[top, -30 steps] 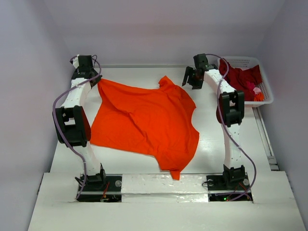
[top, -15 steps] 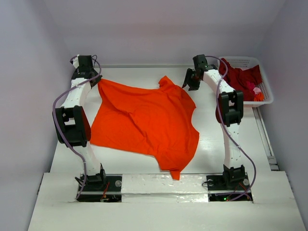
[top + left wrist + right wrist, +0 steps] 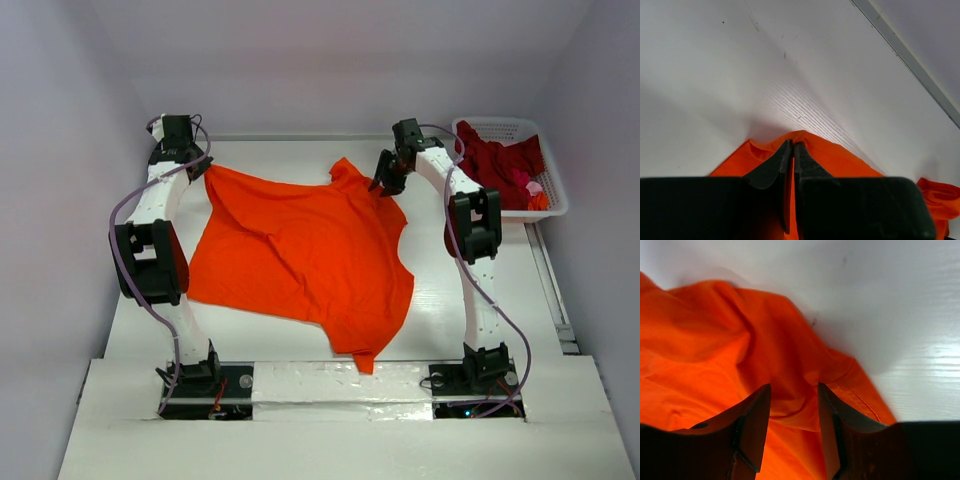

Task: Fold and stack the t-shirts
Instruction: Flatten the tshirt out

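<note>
A bright orange t-shirt (image 3: pixel 300 250) lies spread and creased across the middle of the table. My left gripper (image 3: pixel 203 170) is at its far left corner and is shut on a fold of that cloth; the left wrist view shows the orange edge (image 3: pixel 840 156) pinched between the fingertips of the left gripper (image 3: pixel 793 144). My right gripper (image 3: pixel 384 186) hangs over the shirt's far right edge. In the right wrist view the right gripper (image 3: pixel 794 388) is open, its jaws straddling a bunched ridge of orange cloth (image 3: pixel 715 340). A dark red t-shirt (image 3: pixel 495 160) lies heaped in the basket.
A white lattice basket (image 3: pixel 553 207) stands at the far right, holding the dark red shirt and some pink and orange cloth. White table (image 3: pixel 440 290) shows right of the orange shirt. Walls close in on the left, the back and the right.
My right gripper has moved left and down from beside the basket onto the shirt's far right edge, and its jaws have narrowed. The left gripper has held still.
</note>
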`<state>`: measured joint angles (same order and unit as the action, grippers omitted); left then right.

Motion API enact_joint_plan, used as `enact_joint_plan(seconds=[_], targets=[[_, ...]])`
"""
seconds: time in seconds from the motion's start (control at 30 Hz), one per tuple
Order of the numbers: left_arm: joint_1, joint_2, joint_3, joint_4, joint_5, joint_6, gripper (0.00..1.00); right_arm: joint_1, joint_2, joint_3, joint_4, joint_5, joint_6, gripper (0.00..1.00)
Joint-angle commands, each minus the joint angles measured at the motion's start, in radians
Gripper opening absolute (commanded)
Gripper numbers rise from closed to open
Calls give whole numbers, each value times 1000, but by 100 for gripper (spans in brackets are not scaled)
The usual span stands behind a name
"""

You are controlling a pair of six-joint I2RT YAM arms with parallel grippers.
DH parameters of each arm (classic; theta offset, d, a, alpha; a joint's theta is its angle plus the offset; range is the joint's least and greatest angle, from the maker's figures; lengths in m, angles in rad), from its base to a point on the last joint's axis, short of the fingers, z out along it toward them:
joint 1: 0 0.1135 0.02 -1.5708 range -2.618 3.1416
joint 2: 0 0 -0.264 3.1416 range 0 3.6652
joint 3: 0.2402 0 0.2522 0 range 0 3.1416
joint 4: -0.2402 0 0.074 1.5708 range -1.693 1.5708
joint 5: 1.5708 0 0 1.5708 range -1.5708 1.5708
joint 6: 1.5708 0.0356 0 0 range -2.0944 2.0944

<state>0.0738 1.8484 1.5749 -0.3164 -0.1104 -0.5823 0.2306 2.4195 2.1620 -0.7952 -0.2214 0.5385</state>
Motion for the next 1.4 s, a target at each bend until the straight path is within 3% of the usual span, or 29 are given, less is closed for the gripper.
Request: enact_joint_plan(seconds=[0.0, 0.5, 1.1, 1.3, 1.37], targets=[[6, -54, 59, -9, 8, -5, 0, 6, -42, -54, -9, 17, 38, 48], [6, -71, 66, -30, 26, 2, 0, 6, -76, -93, -44, 126, 55, 47], [6, -77, 91, -50, 28, 10, 0, -45, -312, -479, 96, 163, 86, 47], [6, -80, 88, -59, 15, 9, 0, -36, -378, -689, 172, 33, 87, 46], [6, -78, 91, -59, 18, 7, 0, -13, -395, -717, 177, 60, 81, 46]])
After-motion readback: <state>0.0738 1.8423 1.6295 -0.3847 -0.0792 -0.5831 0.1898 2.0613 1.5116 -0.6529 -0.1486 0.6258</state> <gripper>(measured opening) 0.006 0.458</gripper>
